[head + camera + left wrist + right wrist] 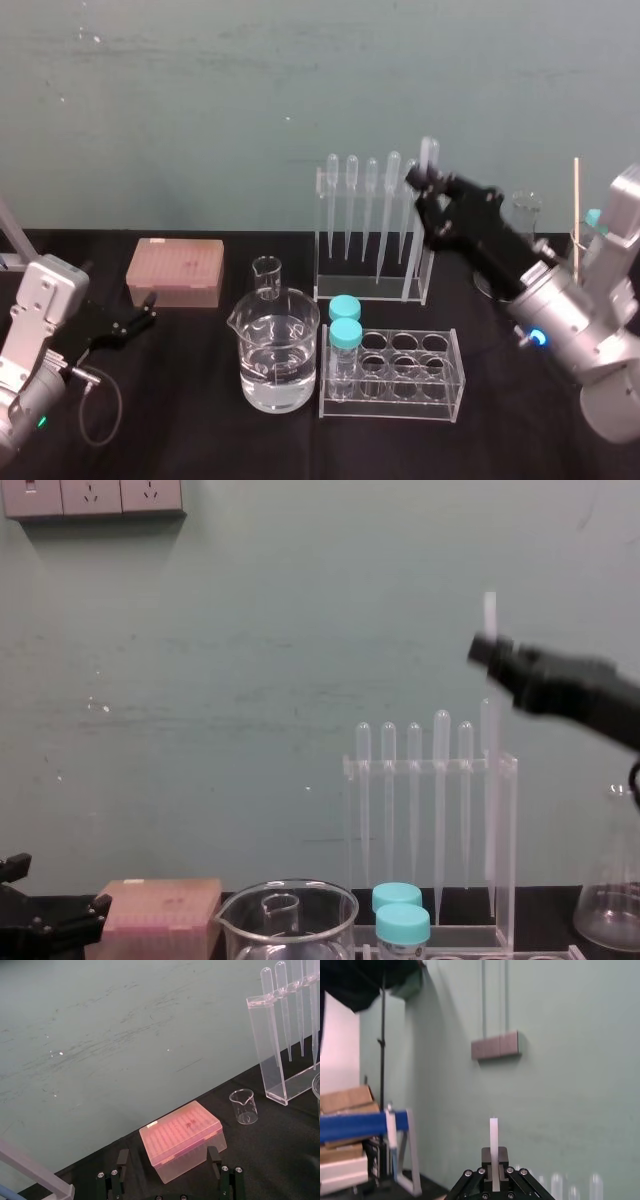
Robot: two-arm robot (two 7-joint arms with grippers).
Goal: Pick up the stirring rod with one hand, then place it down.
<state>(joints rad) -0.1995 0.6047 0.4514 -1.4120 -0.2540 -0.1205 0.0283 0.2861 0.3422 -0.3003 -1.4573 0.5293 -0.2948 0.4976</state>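
The stirring rod (493, 1141) is a thin whitish stick held upright in my right gripper (493, 1176), which is shut on it. In the head view the right gripper (424, 186) is raised over the right end of the clear pipette rack (372, 287), with the stirring rod's top (428, 152) poking above it. The chest view shows the rod (489, 613) rising above the right gripper (486, 650) and reaching down beside the pipettes (440, 780). My left gripper (143, 320) is parked low at the left, open and holding nothing.
A pink tip box (175, 271) sits at the left, near the left gripper. A large beaker (274, 352) of water and a small beaker (267, 276) stand mid-table. A tube rack (392, 375) holds two blue-capped tubes. A flask (610, 900) and a thin wooden stick (576, 215) are at the right.
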